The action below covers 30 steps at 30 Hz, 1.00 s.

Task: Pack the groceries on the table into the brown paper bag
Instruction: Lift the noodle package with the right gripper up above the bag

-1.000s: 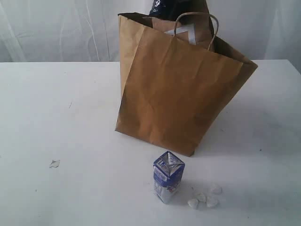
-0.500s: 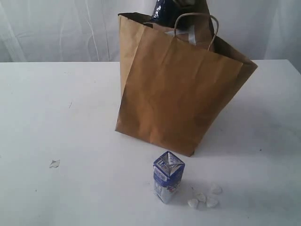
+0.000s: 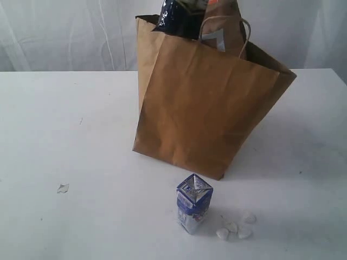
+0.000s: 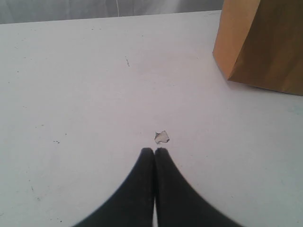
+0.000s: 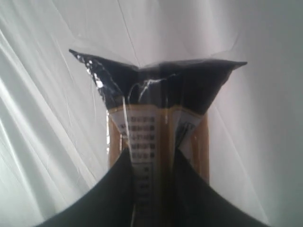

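The brown paper bag (image 3: 209,103) stands open at the middle back of the table (image 3: 65,124); its corner also shows in the left wrist view (image 4: 262,45). The long printed packet (image 3: 176,19) pokes up at the bag's mouth, dark end showing. My right gripper (image 5: 152,158) is shut on this packet (image 5: 156,94), against a white curtain. A kraft pouch (image 3: 225,27) stands inside the bag. The small blue-white carton (image 3: 193,210) stands upright in front of the bag. My left gripper (image 4: 155,151) is shut and empty, low over the table. Jars and bottle are hidden.
Small white scraps (image 3: 236,227) lie right of the carton. Another scrap (image 3: 63,188) lies at front left, just past my left fingertips (image 4: 162,137). A white curtain (image 3: 65,32) hangs behind the table.
More of the packet's dark end shows above the bag's mouth, and it has shifted left. The carton, the bag and the scraps have not moved.
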Motion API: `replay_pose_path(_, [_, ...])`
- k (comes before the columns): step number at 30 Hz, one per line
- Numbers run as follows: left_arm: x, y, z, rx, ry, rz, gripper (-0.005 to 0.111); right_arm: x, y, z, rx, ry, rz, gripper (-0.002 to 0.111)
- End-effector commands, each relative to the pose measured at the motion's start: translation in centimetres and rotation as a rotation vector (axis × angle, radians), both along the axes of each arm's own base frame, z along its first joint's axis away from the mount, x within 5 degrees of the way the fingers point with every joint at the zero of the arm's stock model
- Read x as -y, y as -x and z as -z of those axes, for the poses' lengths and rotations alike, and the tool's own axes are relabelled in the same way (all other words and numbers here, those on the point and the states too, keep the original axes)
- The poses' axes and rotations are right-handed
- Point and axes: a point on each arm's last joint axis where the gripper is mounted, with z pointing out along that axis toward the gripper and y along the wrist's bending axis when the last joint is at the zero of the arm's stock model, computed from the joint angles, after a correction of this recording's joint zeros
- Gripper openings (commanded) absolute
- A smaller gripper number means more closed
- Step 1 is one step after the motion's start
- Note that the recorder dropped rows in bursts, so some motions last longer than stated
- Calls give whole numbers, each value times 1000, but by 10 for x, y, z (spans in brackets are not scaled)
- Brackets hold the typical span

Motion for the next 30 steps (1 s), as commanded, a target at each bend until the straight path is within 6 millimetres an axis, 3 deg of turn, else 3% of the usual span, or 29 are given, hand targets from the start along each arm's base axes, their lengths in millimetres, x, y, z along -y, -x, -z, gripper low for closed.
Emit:
replay_pose_path(1, [1,0,1,-4,17,3,0,1,11,-23,201,32,-30,0])
replay_pose_path(16, [1,0,1,-4,17,3,0,12,1,-12,114,135,100,0])
replay_pose_path(23, [1,0,1,-4,17,3,0,13,1,-13,-10,-139,28,0])
replay_pose_path(30, [1,0,1,-4,17,3,0,4,4,-12,-1,-88,7,0])
